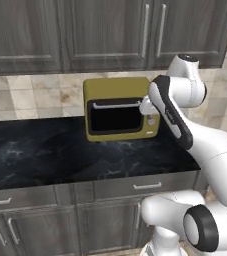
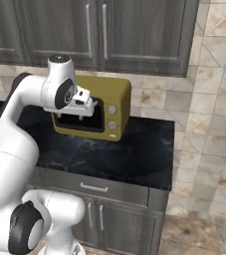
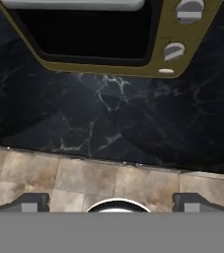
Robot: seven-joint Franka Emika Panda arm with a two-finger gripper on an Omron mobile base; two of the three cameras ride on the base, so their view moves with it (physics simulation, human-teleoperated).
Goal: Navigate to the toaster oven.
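Observation:
The toaster oven (image 1: 116, 91) is a boxy olive-yellow appliance with a dark glass door, a silver bar handle and two round knobs on its right side. It stands on the black marble counter (image 1: 40, 150) against the tiled wall. My gripper (image 2: 78, 117) hangs just in front of the toaster oven (image 2: 118, 94), above the counter's front part, pointing down. In the hand view its fingertips (image 3: 33, 202) stand wide apart with nothing between them, so it is open. The lower edge of the oven (image 3: 103, 68) and its knobs sit at the top of the hand view.
Dark wood upper cabinets (image 1: 105, 35) hang above the oven. Below the counter are drawers and doors (image 2: 99, 189) with silver handles. The counter (image 2: 149, 149) ends on the right at a beige tiled wall (image 2: 209, 99). Tiled floor (image 3: 108, 180) lies below the counter edge.

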